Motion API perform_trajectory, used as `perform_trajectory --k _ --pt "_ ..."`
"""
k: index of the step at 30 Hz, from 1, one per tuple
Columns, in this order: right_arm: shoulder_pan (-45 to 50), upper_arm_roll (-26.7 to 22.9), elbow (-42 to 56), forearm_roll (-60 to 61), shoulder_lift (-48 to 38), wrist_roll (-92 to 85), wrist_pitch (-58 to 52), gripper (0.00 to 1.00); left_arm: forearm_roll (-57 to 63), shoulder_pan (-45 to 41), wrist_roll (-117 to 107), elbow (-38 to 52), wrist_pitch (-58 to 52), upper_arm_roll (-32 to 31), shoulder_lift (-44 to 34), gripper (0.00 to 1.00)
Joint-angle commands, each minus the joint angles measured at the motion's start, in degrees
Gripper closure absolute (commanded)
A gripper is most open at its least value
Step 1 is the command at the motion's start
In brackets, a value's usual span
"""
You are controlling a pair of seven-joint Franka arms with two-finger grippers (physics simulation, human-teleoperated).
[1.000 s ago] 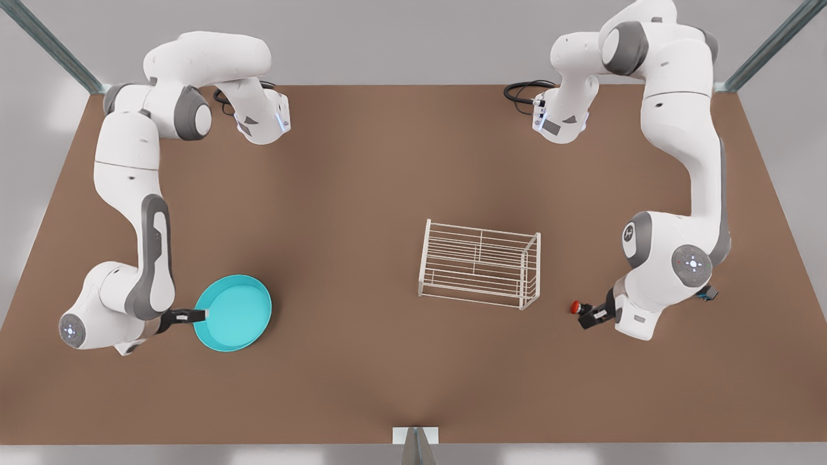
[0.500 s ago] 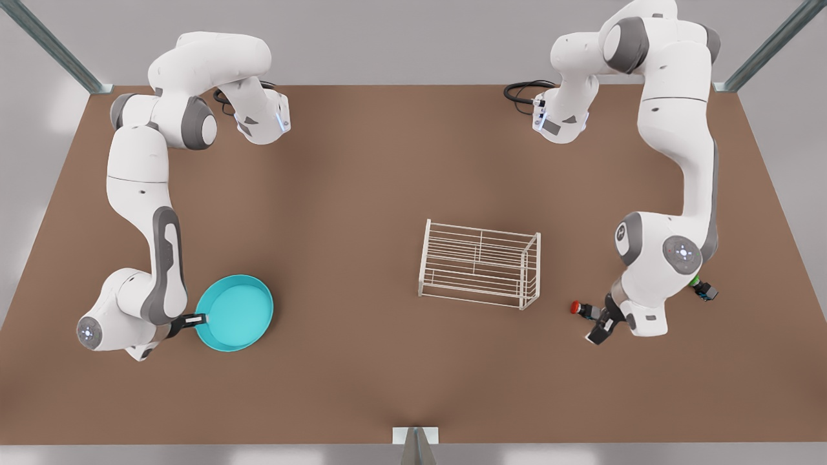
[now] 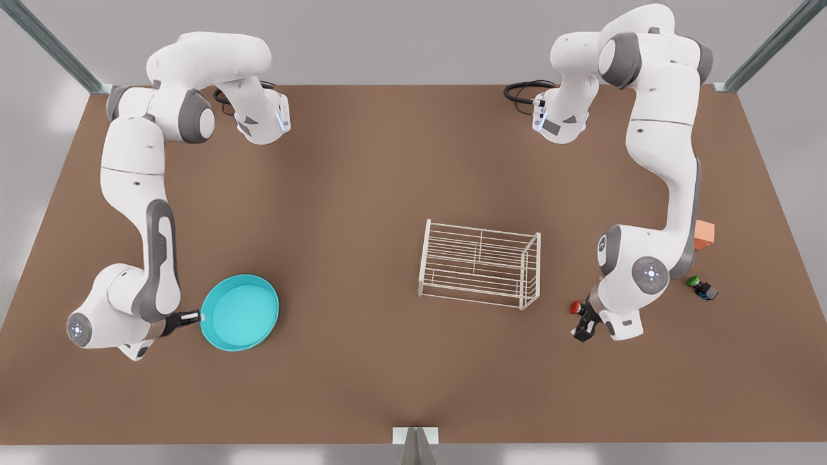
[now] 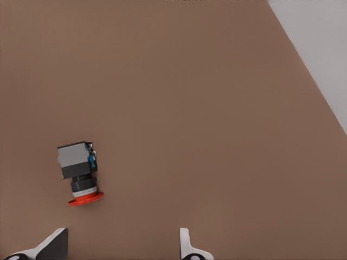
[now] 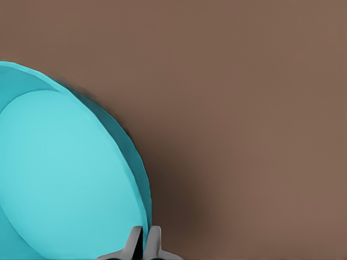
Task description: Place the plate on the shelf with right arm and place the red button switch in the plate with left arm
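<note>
Right gripper (image 3: 201,316) has its jaws pinched on the plate (image 3: 240,312) rim at its 9 o'clock, so next it needs carrying to the shelf (image 3: 479,263). Left gripper (image 3: 583,325), jaws spread, hovers by the red button switch (image 4: 80,176) on the bench (image 3: 362,194) and needs centring.

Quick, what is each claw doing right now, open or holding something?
Left gripper: open, holding nothing, beside the red button switch lying on the table.
Right gripper: shut on the rim of the plate.

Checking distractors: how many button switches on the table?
2: red button switch beside the left claw, lying on its side; green one toward the front view's right, near the orange cube.
</note>
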Motion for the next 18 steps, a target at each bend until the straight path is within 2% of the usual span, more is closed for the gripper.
perform_trajectory --k 1,7,18 --pt "0.0 0.0 -0.4 0.4 0.1 -3.3 1.1 0.81 1.7 0.1 -13.2 0.0 -0.8 0.0 0.1 0.0" --pt "0.1 0.0 -0.4 0.4 0.8 -2.7 1.2 0.8 1.7 0.5 -12.2 -0.5 -1.5 0.0 1.3 0.0" --pt "3.4 -0.3 0.0 1.5 -9.1 4.9 -11.4 0.82 1.8 0.4 -12.5 -0.5 -0.9 0.0 3.7 0.0"
